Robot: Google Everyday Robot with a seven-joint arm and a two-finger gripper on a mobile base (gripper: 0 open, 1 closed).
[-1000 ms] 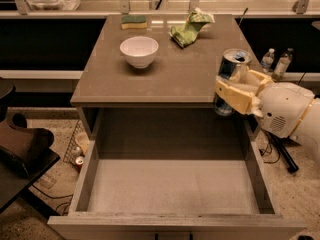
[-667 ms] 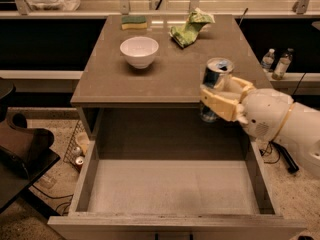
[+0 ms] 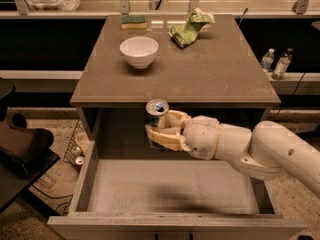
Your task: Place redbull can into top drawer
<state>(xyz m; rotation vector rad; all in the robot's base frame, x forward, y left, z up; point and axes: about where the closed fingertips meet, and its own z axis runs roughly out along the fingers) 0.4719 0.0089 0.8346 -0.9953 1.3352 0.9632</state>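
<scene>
Likely a lab's mock kitchen: bowl (image 3: pixel 139 51) and sponge (image 3: pixel 133 22) on a plain surface (image 3: pixel 210 69), bottles (image 3: pixel 281 64) aside, gripper (image 3: pixel 159 132) clasping a can (image 3: pixel 156 114) over the open drawer (image 3: pixel 170 186).

The lower body of the redbull can (image 3: pixel 157 113), held above the back of the top drawer (image 3: pixel 84 179), is covered by the gripper (image 3: pixel 153 129) clasped around it, so its markings cannot be made out in full. The drawer's right wall is partly hidden behind the arm (image 3: pixel 250 146), which is cut off by the right edge. The drawer's front is cropped at the bottom edge. Left of the drawer, a dark object (image 3: pixel 20 146) is cut by the left edge, and small cans (image 3: pixel 78 156) are half hidden behind the drawer's wall. Right of the drawer, the labels on two bottles (image 3: pixel 274 63) are too small to be read.
</scene>
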